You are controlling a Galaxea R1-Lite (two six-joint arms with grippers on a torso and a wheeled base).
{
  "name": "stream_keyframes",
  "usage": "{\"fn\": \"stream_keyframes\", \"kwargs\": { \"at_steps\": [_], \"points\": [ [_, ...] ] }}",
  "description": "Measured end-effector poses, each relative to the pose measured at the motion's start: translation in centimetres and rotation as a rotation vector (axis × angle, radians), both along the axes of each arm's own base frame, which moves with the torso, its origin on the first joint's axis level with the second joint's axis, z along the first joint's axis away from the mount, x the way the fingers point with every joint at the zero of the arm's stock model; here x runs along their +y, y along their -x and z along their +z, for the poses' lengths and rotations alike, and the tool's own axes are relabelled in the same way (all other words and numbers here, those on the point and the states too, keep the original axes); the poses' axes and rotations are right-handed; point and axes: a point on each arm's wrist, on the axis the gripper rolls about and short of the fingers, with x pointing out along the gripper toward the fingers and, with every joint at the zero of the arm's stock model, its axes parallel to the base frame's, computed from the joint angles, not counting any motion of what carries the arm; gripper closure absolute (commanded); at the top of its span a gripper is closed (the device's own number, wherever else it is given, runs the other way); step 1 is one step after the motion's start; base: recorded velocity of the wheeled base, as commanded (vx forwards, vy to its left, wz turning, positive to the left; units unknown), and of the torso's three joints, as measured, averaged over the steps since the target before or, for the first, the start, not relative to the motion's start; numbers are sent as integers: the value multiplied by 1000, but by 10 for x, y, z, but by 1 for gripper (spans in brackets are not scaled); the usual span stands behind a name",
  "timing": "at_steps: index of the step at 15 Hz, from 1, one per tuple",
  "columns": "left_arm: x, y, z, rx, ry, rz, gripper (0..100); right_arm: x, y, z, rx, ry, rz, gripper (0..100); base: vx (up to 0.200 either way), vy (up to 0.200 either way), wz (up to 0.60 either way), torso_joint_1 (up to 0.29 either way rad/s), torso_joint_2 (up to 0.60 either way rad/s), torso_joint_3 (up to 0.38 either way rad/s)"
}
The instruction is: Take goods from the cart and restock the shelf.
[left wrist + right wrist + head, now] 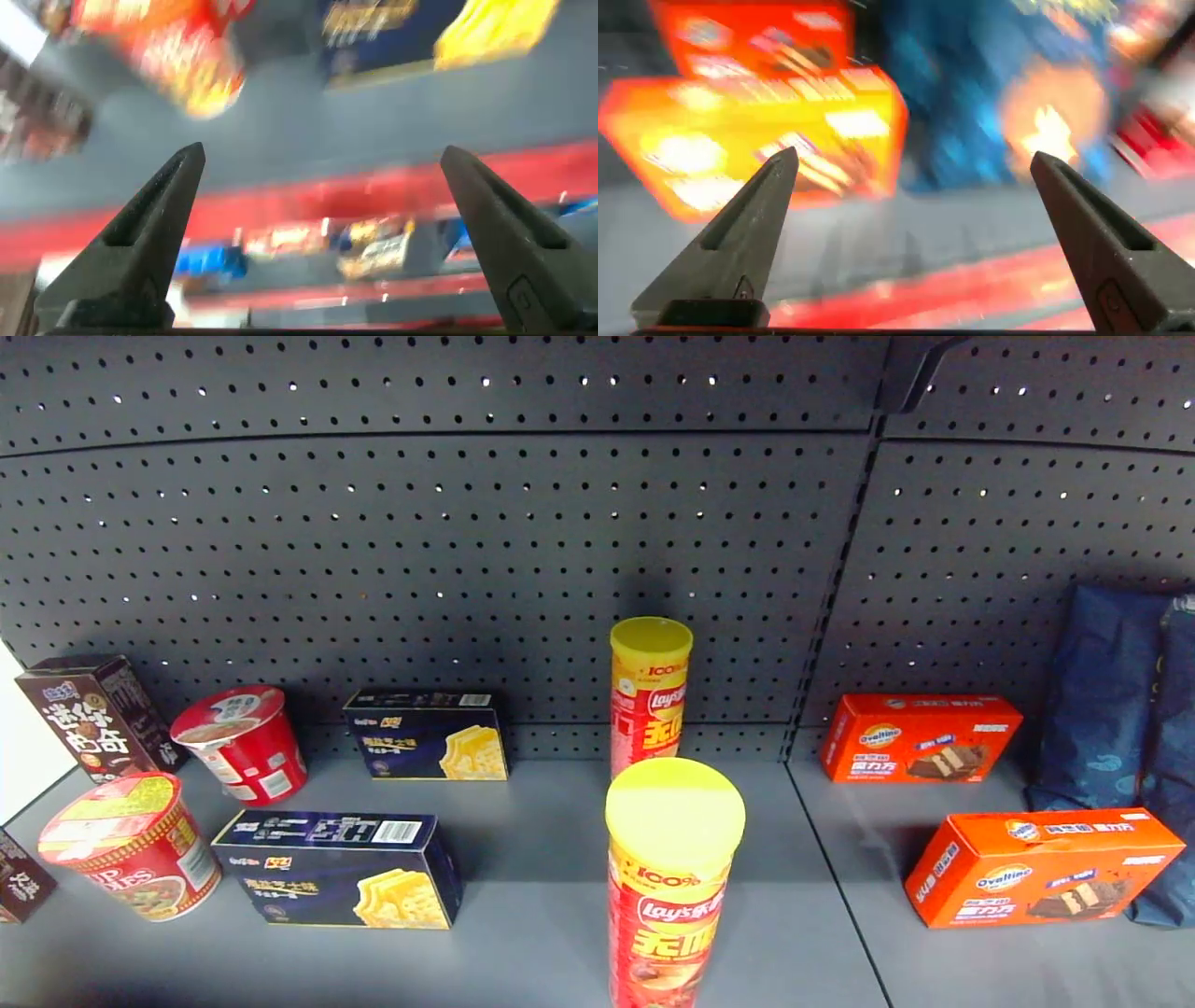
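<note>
**Facing the shelf (551, 821) with both grippers empty**

The left gripper (322, 154) and right gripper (913, 157) each hold their fingers spread wide on nothing. Two chip cans (674, 887) stand one behind the other, between dark-blue boxes (338, 870) and orange boxes (1041, 866). Likely between placements; the next move calls for fetching another item from the cart.

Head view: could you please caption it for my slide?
Pegboard shelf stocked with chip cans, noodle cups, navy boxes, orange boxes and blue bags.
</note>
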Motion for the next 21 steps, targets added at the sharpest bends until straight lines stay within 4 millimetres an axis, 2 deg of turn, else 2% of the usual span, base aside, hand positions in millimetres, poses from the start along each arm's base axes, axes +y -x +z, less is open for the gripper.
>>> {"fn": "stream_keyframes", "kwargs": {
  "at_steps": [3,6,8,10,13,17,21],
  "points": [
    [0,18,-15,-55,30,90,0,3,25,-30,12,-8,-39,0,0,0,0,0,0,0],
    [0,26,-17,-141,36,96,0,5,38,-48,10,-13,-47,0,0,0,0,0,0,0],
    [0,30,-18,-185,45,80,0,6,41,-49,-4,33,-46,0,0,0,0,0,0,0],
    [0,32,-19,-219,81,70,0,7,41,-50,-48,-68,-12,0,0,0,0,0,0,0],
    [-2,31,-21,-255,116,-8,0,10,42,-58,23,-98,138,0,0,0,0,0,0,0],
    [-5,29,-26,-257,130,-143,0,10,42,-58,12,-96,140,0,0,0,0,0,0,0],
    [-4,29,-28,-252,131,-127,0,10,42,-58,13,-96,140,0,0,0,0,0,0,0]
  ]
}}
